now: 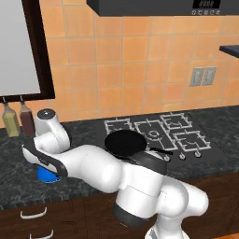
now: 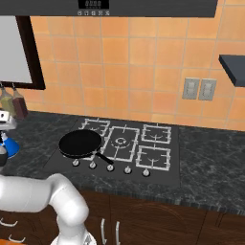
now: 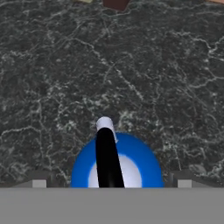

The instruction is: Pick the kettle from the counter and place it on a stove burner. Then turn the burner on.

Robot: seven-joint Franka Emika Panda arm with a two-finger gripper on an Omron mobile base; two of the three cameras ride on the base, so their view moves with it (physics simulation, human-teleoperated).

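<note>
The bright-blue kettle (image 3: 131, 164) stands on the dark marbled counter (image 3: 131, 65), seen from straight above, its black handle (image 3: 107, 157) running across the pale lid. My gripper (image 3: 111, 183) is open and right above it, with one fingertip on each side of the kettle body and not touching it. In the left base view the hand (image 1: 43, 159) hangs over the kettle (image 1: 46, 175), left of the cooktop. The kettle (image 2: 11, 146) also peeks in at the left edge of the right base view. The stove burners (image 1: 152, 130) (image 2: 121, 141) lie to the right.
A round black frying pan (image 1: 125, 142) (image 2: 80, 142) covers the front left burner, its handle pointing right. Two bottles (image 1: 18, 121) stand against the tiled wall behind the kettle. A row of knobs (image 2: 110, 167) lines the cooktop's front edge. A hood hangs above.
</note>
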